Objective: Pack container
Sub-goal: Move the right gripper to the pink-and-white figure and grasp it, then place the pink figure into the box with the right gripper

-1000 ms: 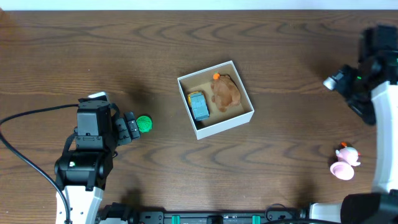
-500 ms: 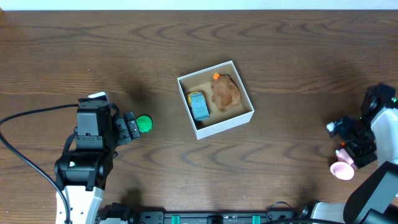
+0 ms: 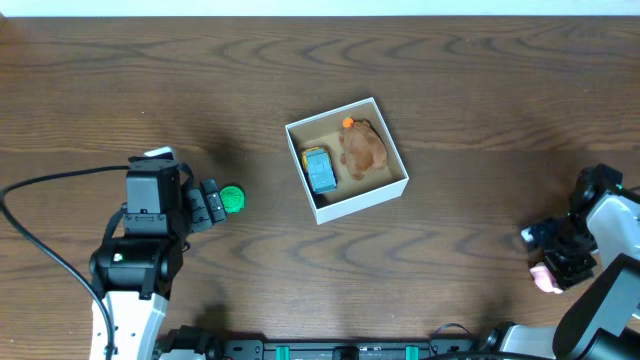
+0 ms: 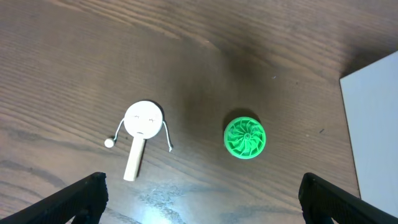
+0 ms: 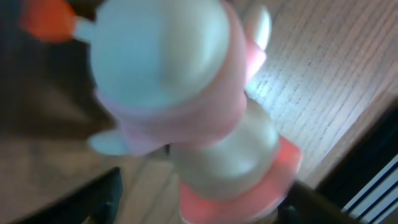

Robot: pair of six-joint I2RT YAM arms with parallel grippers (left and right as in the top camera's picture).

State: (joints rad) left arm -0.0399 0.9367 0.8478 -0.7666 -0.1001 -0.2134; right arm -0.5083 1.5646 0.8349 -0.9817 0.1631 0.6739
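The container [image 3: 392,192], a square white box with a brown inside, sits mid-table and holds a blue toy [image 3: 319,169] and a brown toy [image 3: 362,150]. A green ribbed disc [image 3: 232,199] lies left of it, also in the left wrist view [image 4: 244,137]. My left gripper [image 3: 208,203] is open just left of the disc. My right gripper [image 3: 560,262] is open, its fingers on either side of a pink and white doll [image 5: 199,106] at the right table edge; a bit of the doll [image 3: 541,280] shows overhead.
A small white round-faced stick toy [image 4: 142,127] lies on the table left of the green disc in the left wrist view. A white wall of the box [image 4: 373,124] is at that view's right edge. A black cable [image 3: 40,250] runs by the left arm.
My right arm has swung from the far right back of the table down to the pink doll and now covers it. The left arm has not moved.
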